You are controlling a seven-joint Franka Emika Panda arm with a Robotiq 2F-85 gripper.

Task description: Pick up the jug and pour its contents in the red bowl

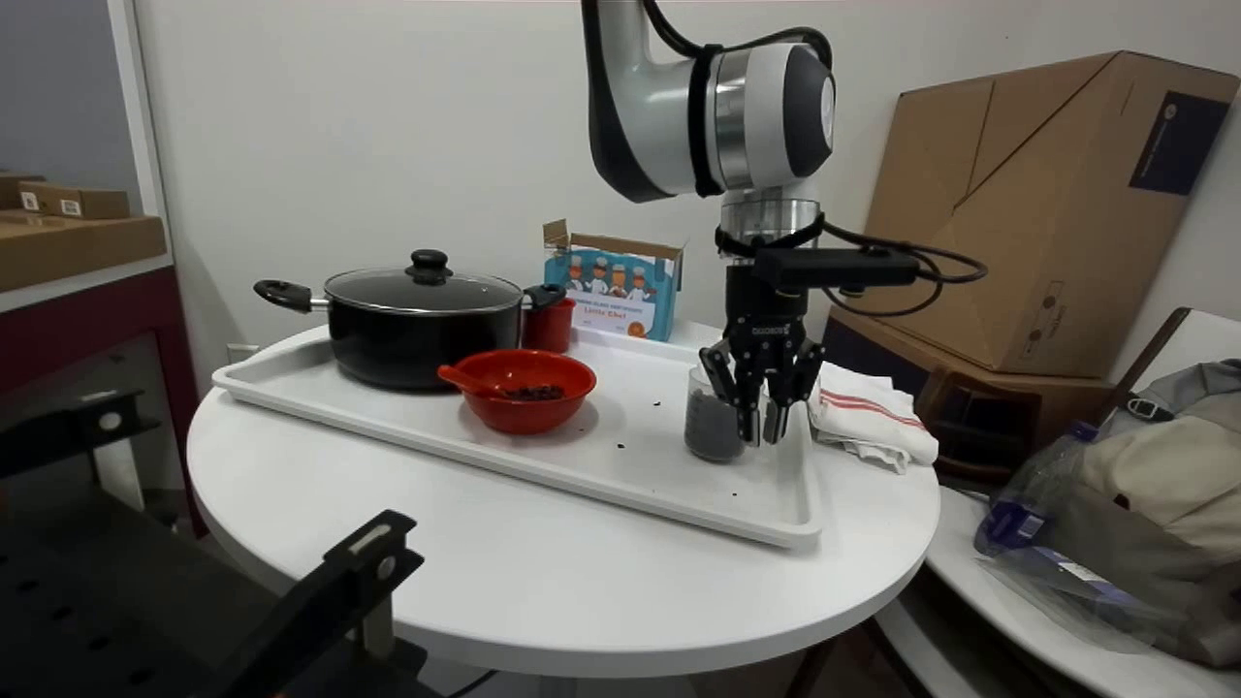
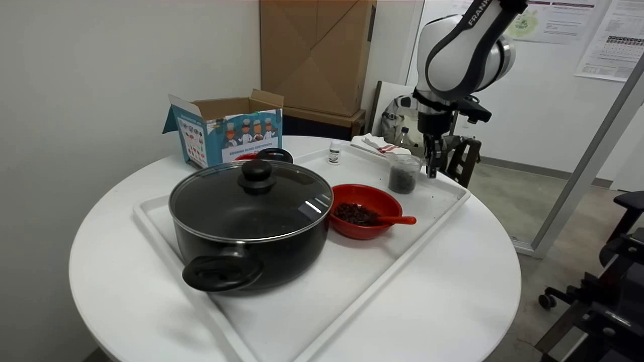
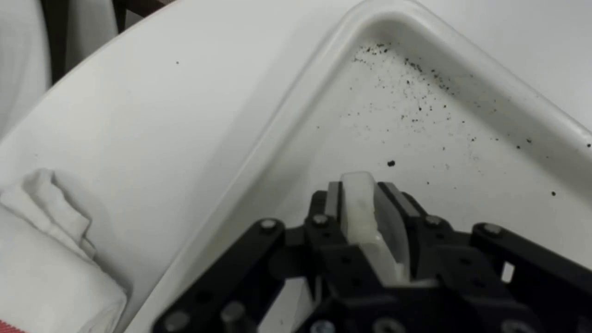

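The jug is a clear cup-like container with dark contents, upright at the tray's end in both exterior views (image 1: 711, 427) (image 2: 402, 177). My gripper (image 1: 763, 427) is beside it, pointing down, and also shows in an exterior view (image 2: 431, 168). In the wrist view my gripper (image 3: 360, 185) has its fingers close together on both sides of the jug's whitish handle (image 3: 360, 208). The jug's body is hidden there. The red bowl (image 1: 524, 415) stands mid-tray, holding dark bits and a red spoon (image 1: 467, 382); it also shows in an exterior view (image 2: 358, 232).
The large black lidded pot (image 1: 422, 344) stands beside the bowl. The tray (image 2: 382, 279) has raised rims. A red cup (image 1: 549, 328), a blue box (image 1: 620, 286), a small white bottle (image 2: 334, 153) and a folded towel (image 1: 868, 412) are around it.
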